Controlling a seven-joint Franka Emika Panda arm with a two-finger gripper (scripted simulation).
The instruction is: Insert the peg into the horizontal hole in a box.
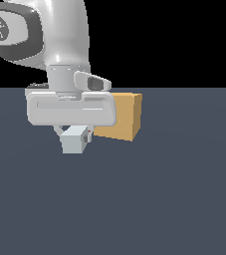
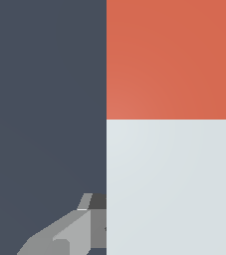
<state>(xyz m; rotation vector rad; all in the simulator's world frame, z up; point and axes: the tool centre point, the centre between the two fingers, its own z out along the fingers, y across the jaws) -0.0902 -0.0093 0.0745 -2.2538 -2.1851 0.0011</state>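
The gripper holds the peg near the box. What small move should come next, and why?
Probably a short advance of the peg toward the box, after checking alignment. The gripper is shut on the peg above the floor, and the wrist view shows its red end leading toward the tan corner. The hole is not visible, so alignment cannot be confirmed.

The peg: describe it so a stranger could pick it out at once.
Find the white robot arm over the dark floor. The gripper beneath it holds the peg, beside the tan box. Only the peg is two-coloured: red-orange one end, pale grey-white the other.
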